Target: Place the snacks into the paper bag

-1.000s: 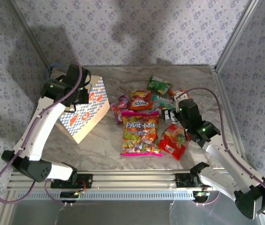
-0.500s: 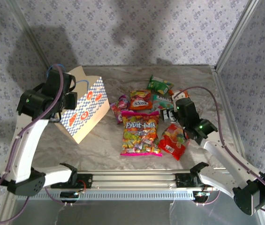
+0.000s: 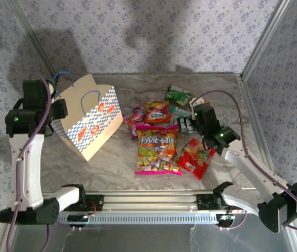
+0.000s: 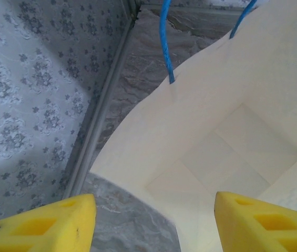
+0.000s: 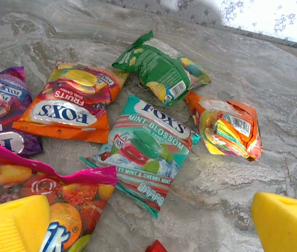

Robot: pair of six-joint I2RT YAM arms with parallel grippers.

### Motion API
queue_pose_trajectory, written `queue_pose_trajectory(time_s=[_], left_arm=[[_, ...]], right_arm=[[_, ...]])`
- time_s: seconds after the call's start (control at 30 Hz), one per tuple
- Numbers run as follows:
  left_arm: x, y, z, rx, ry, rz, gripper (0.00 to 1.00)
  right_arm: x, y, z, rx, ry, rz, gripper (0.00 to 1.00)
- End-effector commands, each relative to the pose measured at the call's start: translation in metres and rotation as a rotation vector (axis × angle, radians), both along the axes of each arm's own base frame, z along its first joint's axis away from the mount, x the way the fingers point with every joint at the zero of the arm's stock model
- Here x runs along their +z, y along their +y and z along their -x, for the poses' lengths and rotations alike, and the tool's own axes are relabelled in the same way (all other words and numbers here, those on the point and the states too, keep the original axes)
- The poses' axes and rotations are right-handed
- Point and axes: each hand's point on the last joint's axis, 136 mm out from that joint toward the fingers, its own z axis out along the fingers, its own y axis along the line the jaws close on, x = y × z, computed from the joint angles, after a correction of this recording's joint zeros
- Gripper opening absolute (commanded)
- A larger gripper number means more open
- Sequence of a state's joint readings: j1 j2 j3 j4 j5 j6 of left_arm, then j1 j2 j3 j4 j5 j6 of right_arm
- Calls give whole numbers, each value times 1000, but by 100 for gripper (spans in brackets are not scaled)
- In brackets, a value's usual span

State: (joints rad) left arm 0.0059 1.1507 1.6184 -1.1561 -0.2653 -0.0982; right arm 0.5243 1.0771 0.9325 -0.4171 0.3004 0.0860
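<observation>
The paper bag (image 3: 90,123) leans at the table's left, its mouth open up and to the left and its blue handles (image 4: 165,42) loose. My left gripper (image 3: 59,109) hovers just left of the mouth, open with nothing between its fingers, looking into the bag's pale inside (image 4: 232,152). The snacks lie mid-table: a large pink bag (image 3: 157,149), a red packet (image 3: 194,157), an orange one (image 3: 157,111), a green one (image 3: 178,95) and a purple one (image 3: 136,116). My right gripper (image 3: 186,124) hangs open above the teal packet (image 5: 148,147), beside a crumpled orange packet (image 5: 227,128).
Patterned walls close in the left, back and right sides, with a metal frame rail (image 4: 101,105) along the left wall's foot. An aluminium rail (image 3: 148,202) runs along the near edge. Bare marble (image 3: 116,152) separates the bag from the snacks.
My left arm has drawn back to the left off the bag's rim and its jaws have widened; the bag's mouth now stands open. My right gripper has edged back over the teal packet.
</observation>
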Motion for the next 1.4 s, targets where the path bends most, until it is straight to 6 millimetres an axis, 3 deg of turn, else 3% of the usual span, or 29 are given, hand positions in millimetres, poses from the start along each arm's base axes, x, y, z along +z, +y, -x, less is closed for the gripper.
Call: queue_pose_trajectory(time_s=[0.0, 0.23, 0.43, 0.93, 1.03, 1.2, 1.37], left_arm=[[14, -4, -23, -48, -77, 60, 61], [3, 2, -60, -106, -23, 97, 59], [-8, 13, -77, -124, 29, 126, 60], [-40, 14, -83, -298, 100, 140, 61], [-44, 16, -84, -303, 69, 215, 61], [-37, 32, -86, -255, -56, 361, 61], [-38, 28, -86, -290, -78, 410, 61]], right_arm=[[13, 4, -7, 9, -16, 19, 100], [26, 9, -19, 8, -38, 27, 100], [23, 14, -28, 14, -19, 53, 100], [8, 22, -34, 21, 20, 55, 100], [8, 21, -33, 18, 23, 61, 100], [6, 20, -30, 18, 28, 77, 100], [4, 17, -29, 11, 31, 86, 100]])
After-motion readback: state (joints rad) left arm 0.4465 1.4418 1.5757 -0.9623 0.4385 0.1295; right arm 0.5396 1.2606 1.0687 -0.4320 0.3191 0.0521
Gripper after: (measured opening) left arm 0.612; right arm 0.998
